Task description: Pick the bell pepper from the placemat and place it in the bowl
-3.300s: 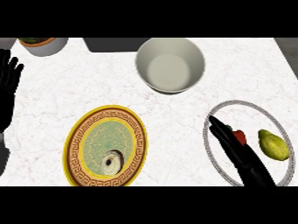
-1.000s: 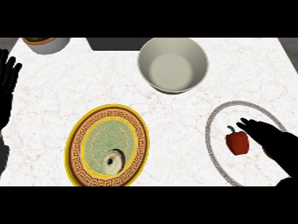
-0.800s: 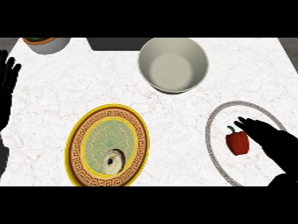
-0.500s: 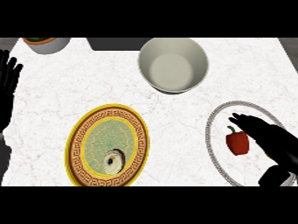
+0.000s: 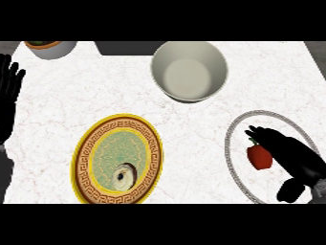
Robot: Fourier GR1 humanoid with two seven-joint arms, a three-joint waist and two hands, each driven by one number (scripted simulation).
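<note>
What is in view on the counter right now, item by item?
counter: one, white marble, fills the view
bowl: one, off-white, top centre
placemat: one, round, white with grey patterned rim, right side
bell pepper: one, red, on the placemat
plate: one, yellow with brown border and green middle, lower left of centre
small round item: one, pale with dark middle, on the plate
pot: one, grey, top left
dark block: one, top edge, left of the bowl
left hand: black, open, left edge
right hand: black, over the placemat, beside the pepper
</note>
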